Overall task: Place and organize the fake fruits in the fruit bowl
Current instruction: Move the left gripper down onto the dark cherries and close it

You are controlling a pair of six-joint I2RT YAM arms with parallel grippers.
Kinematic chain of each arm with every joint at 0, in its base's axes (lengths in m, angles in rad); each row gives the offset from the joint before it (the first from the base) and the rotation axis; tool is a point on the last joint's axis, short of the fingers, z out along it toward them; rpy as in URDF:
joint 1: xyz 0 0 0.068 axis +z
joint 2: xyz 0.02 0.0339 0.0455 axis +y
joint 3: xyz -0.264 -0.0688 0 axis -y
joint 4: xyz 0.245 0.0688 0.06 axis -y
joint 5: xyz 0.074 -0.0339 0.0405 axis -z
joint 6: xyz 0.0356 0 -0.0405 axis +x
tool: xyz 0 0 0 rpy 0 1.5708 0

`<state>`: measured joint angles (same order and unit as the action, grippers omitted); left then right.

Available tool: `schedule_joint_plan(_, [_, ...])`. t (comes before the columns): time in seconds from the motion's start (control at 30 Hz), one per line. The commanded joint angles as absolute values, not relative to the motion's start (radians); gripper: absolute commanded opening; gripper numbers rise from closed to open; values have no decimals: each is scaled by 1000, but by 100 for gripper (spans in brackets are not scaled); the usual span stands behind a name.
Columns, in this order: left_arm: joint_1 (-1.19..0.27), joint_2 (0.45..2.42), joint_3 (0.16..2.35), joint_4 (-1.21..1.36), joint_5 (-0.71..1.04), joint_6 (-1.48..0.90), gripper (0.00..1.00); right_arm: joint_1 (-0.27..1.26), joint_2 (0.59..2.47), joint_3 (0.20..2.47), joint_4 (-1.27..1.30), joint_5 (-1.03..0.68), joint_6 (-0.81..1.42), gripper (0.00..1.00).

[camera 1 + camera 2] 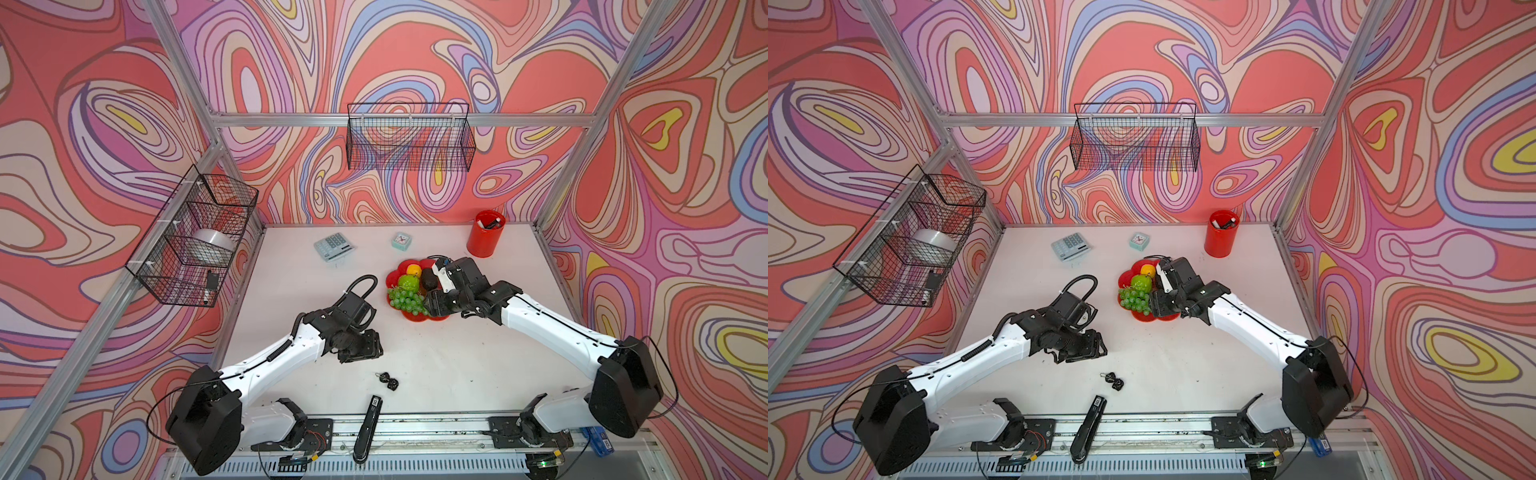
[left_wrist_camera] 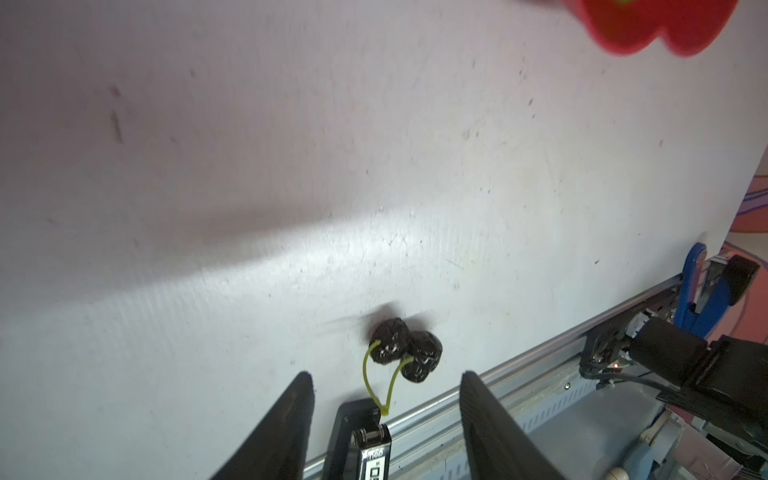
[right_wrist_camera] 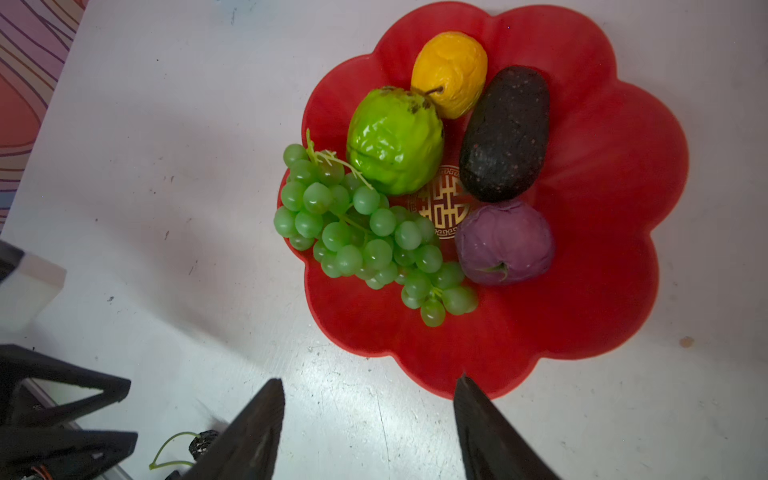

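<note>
Black berry pair [image 2: 405,351] lies at six o'clock of fruit bowl [image 3: 602,291]; left gripper [image 2: 386,374], jaws apart and empty, should straddle both berries squarely before closing; right gripper [image 3: 370,378] likewise spread, holding nothing

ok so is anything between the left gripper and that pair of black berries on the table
Nothing visible. The left gripper is open, and the black berries lie on the bare table just ahead of it. Only the long black tool sits close, by the stem tip.

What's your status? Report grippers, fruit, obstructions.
Open, empty: left gripper, right gripper. All five fake fruits in fruit bowl. Stray dark stemmed pair on table, outside bowl.
</note>
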<state>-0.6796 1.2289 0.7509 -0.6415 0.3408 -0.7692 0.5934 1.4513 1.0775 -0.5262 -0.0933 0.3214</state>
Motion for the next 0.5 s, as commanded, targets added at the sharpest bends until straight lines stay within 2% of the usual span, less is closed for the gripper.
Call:
schedule_joint_plan(0.0, [-699, 1192, 682, -577, 380, -888, 63, 602, 1483, 1071, -454, -82, 343, 67])
schedule_joint_plan(0.27, [-727, 1226, 592, -423, 462, -992, 56, 603, 1541, 1088, -400, -92, 337, 67])
schedule_joint_plan(0.47, [-763, 1259, 583, -374, 456, -1029, 53, 603, 1557, 1079, -381, -95, 337, 67])
